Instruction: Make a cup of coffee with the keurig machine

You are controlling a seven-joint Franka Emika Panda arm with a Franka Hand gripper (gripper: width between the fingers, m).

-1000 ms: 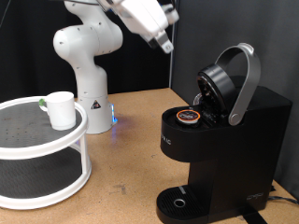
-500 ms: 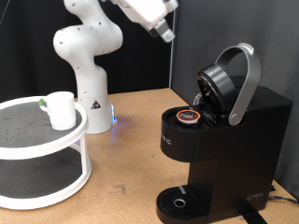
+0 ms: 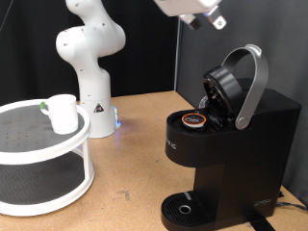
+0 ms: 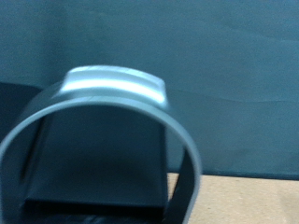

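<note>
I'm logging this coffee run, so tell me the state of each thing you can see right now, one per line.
keurig machine: lid open, handle raised.
pod: seated in the open chamber.
drip tray: nothing on it.
cup: upright on the top tier of the white stand, apart from the machine.
gripper: high above the machine, holding nothing visible; open or shut unclear.

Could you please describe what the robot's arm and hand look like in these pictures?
The arm is glossy white with rounded, bulbous joints, a small dark triangular marking and a blue glow at its base. The hand is also white, partly cropped, with a darker tip. A dark cable is visible behind the machine.
</note>
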